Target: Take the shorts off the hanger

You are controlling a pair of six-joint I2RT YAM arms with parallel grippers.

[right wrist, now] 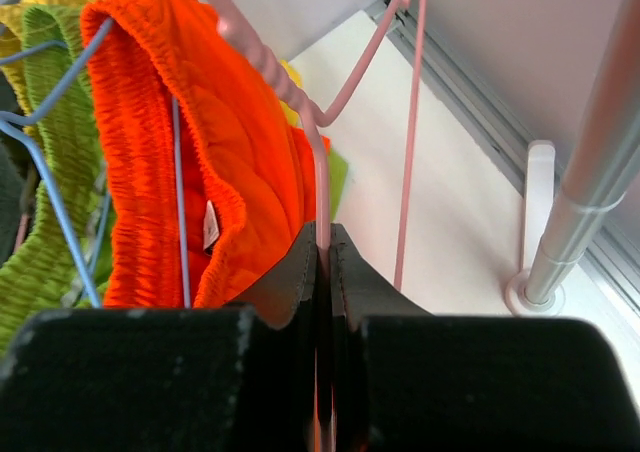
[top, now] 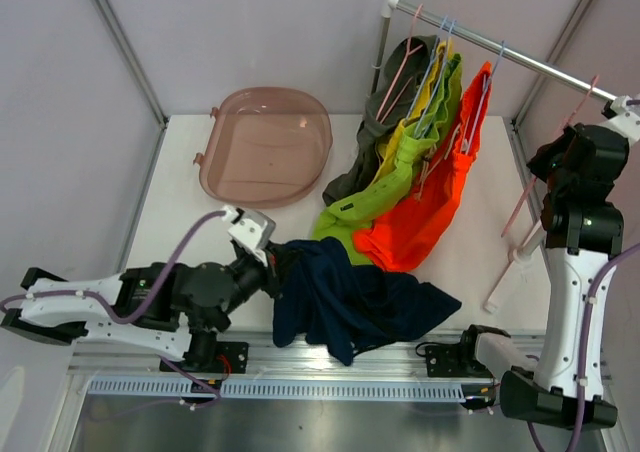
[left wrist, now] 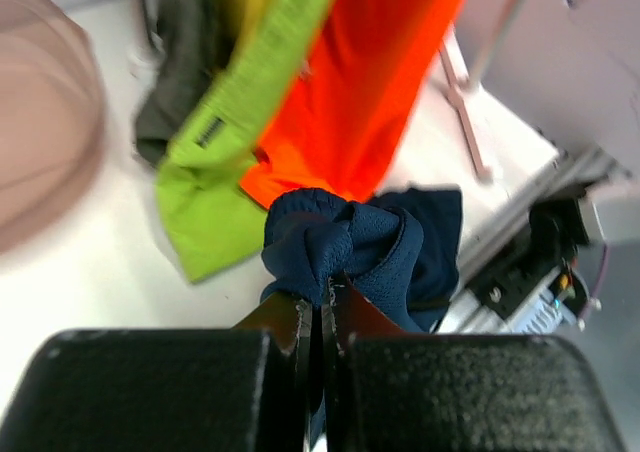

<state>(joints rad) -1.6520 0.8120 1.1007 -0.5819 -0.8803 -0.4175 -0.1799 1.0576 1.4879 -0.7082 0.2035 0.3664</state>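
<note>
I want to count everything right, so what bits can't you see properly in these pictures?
Top view: the yellow shorts are mostly covered by the lime green shorts.
Right wrist view: the pink hanger vanishes downward between the right fingers.
Left wrist view: the dark olive-grey shorts are blurred and cut off by the top edge.
Left wrist view: the navy shorts are pinched, and that part hides between the left fingers.

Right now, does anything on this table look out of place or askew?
Yes. The navy shorts hang crumpled above the near edge of the table, with one fold pinched in the left gripper. The right gripper clamps a bare pink hanger.
</note>
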